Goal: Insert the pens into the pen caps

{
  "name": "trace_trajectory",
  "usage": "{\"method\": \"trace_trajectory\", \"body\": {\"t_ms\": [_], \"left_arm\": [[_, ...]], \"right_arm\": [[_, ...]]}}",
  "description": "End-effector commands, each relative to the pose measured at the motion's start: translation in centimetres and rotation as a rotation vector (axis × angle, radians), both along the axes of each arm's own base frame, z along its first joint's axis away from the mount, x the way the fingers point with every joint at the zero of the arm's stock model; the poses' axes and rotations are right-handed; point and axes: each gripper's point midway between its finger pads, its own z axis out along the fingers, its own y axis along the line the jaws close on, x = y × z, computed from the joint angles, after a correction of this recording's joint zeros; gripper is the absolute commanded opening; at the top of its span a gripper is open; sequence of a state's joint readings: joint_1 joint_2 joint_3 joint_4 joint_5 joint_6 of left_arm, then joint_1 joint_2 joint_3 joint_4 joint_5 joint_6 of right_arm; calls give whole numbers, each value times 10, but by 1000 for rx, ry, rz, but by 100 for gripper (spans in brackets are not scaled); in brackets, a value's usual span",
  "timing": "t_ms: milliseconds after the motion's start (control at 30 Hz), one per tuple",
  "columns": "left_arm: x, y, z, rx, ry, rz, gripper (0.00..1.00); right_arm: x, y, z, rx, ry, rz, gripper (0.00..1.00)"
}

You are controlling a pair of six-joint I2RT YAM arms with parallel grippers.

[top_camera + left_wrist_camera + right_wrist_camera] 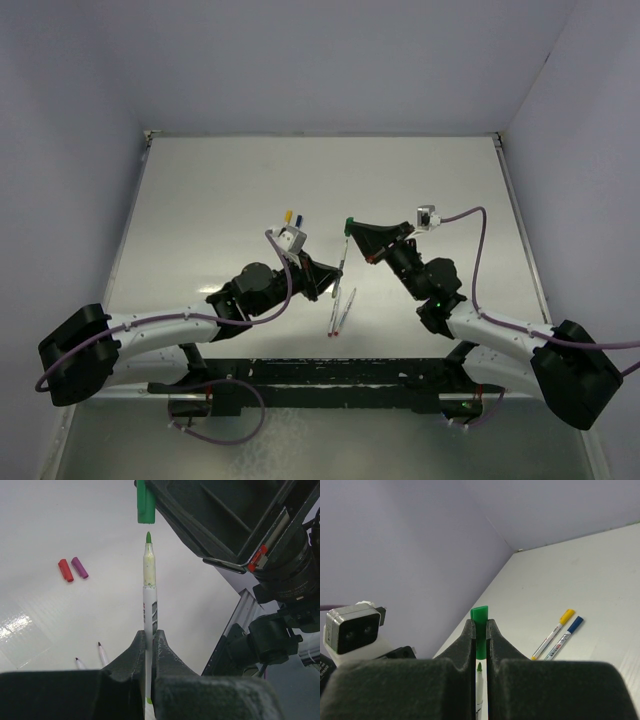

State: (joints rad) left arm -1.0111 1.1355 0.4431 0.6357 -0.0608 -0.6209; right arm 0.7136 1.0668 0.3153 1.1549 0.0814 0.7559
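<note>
Gripping a slim, whitish-grey plastic green-tipped pen (pixel 149 587) by its barrel, the left hand (pixel 149 642) is seen clenched, with the felt tip pointed away from the wrist camera. A small, stubby green plastic cap (pixel 146 502) is pinched in the right hand (pixel 480 630), with the cap's end left protruding past the closed fingers. The cap is held in line with the green-tipped pen, just beyond its tip. A narrow gap is noted between them in the left wrist view, so the tip is not yet inserted. Both are held above the white surface (pixel 220 200).

Near the rear end of the green-tipped pen, two uncapped whitish pens (pixel 103 656) are laid side by side on the surface. To its left in the left wrist view, a stubby red plastic cap (pixel 65 570) and a stubby purple plastic cap (pixel 79 567) are laid close together. A yellow-capped pen (pixel 553 634) and a blue-capped pen (pixel 565 637) are laid together, farther from the green-tipped pen.
</note>
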Motion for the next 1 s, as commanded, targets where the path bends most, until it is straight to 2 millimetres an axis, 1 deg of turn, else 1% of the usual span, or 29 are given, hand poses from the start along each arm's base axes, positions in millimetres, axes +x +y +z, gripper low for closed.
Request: {"method": "trace_trajectory", "body": {"t_ms": [0, 333, 633, 967], "left_arm": [[2, 0, 15, -58, -31, 16, 0], [5, 0, 16, -57, -35, 31, 0], [10, 1, 17, -54, -43, 54, 0], [22, 10, 34, -98, -89, 134, 0]], "right_arm": [[-8, 1, 14, 45, -47, 26, 0], [-9, 4, 10, 47, -38, 42, 0], [-12, 13, 4, 43, -20, 76, 0], [-21, 25, -16, 14, 26, 136, 0]]}}
